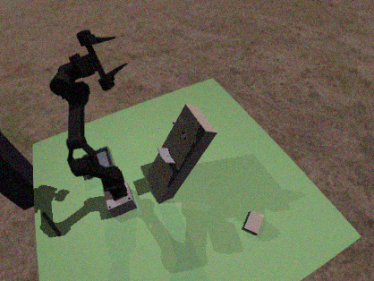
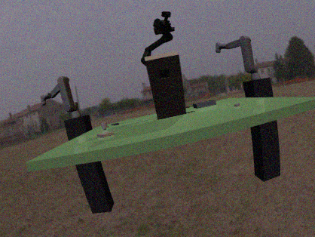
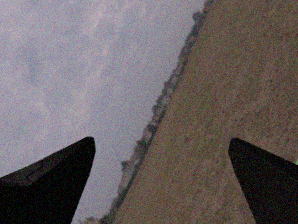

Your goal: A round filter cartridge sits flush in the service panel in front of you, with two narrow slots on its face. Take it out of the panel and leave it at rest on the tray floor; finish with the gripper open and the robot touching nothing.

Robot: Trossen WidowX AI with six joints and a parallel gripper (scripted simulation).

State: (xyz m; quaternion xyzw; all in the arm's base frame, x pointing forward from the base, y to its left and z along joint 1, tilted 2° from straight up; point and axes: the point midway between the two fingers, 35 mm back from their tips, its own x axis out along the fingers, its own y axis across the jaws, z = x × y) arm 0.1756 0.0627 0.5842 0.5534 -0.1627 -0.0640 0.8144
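Observation:
The service panel is a dark, slanted block, seen from its back in the exterior view. A small round dark feature on its face looks like the filter cartridge; its slots are too small to make out. A grey, open-topped box partly behind the arm, probably the tray, stands beside the arm base. My gripper is open and empty, raised high above the table and well away from the panel. The wrist view shows only sky and ground between the fingers.
A pale plate sticks out from the panel face. A small pale block lies on the green table. The exterior view also shows a flat dark box and two grey arms on black pillars.

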